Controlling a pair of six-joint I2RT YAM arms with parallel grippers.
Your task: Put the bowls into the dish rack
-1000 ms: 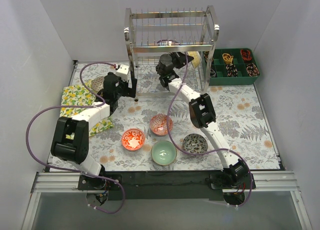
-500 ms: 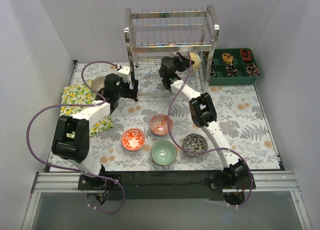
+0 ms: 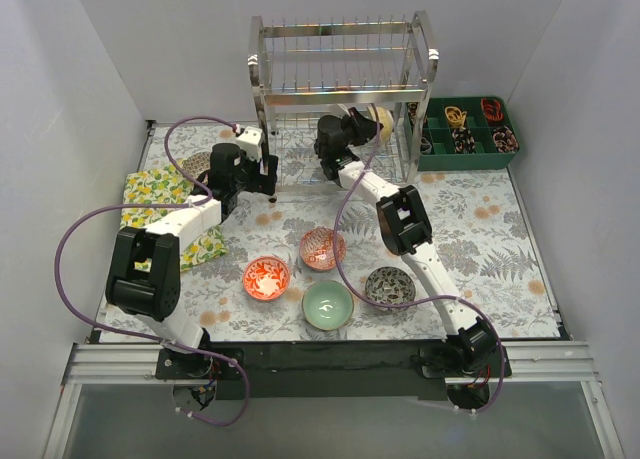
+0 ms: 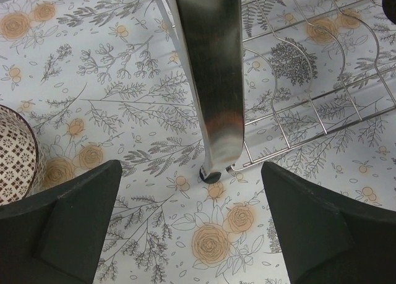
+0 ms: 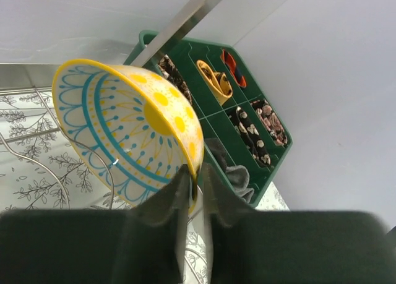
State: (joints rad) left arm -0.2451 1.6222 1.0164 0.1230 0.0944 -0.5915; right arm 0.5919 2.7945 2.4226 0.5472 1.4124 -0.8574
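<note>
Top view first. The dish rack (image 3: pixel 340 89) sits at the back of the table. The right gripper (image 3: pixel 366 127) is reaching into the rack's lower tier, clamped on the yellow-and-teal bowl (image 3: pixel 381 119), so that bowl is inside the rack frame toward its right end. I can't tell if it's resting on the wires yet.

In front of the rack, four more wait on the table: the orange-red bowl (image 3: pixel 267 278), pink-red bowl (image 3: pixel 322 248), pale green bowl (image 3: pixel 327 304) and dark grey bowl (image 3: pixel 389 286). A grey speckled bowl (image 3: pixel 196 164) peeks out left of the rack, behind the left arm.

Left wrist view: the left gripper (image 4: pixel 190 172) is spread wide with nothing in it, its fingers (image 4: pixel 68 222) either side of the rack's front leg (image 4: pixel 210 80) and not touching it. My guess is it's there to steady the rack. A patterned bowl (image 4: pixel 15 154) shows at the edge, left of the rack.

Right wrist view: the fingertips (image 5: pixel 162 200) pinch the bowl's rim. It's tipped up on edge, with the painted inside turned toward the camera. Being round it has no long axis, but the rim plane stands steep, which looks right for slotting between prongs. The green compartment tray (image 5: pixel 275 160) is beyond the rack's right side.
</note>
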